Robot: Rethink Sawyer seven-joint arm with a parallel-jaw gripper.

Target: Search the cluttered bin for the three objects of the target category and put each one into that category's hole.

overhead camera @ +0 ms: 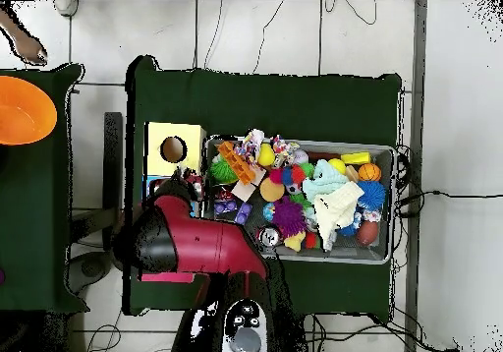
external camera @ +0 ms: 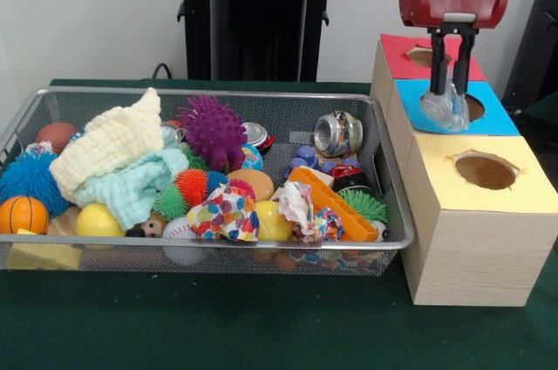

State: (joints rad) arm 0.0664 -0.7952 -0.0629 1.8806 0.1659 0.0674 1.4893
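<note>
My gripper [external camera: 448,95] hangs over the blue-topped wooden box [external camera: 501,117], shut on a small crushed clear plastic bottle [external camera: 445,112]. The bottle hangs just above the left edge of that box's hole [external camera: 475,108]. The long wire mesh bin [external camera: 78,256] lies to the left, piled with toys. I see no other clear bottles in it; any others are hidden under the clutter. In the overhead view my red arm [overhead camera: 196,245] covers the gripper and the bottle, and the bin [overhead camera: 334,258] lies to its right.
A red-topped box [external camera: 401,51] stands behind the blue one and a yellow-topped box [external camera: 514,191] in front, each with a hole. The bin holds a crushed silver can [external camera: 338,133], cloths, balls and a purple spiky ball [external camera: 212,130]. A person's hand [overhead camera: 25,38] and an orange bowl [overhead camera: 22,110] show at the overhead's left.
</note>
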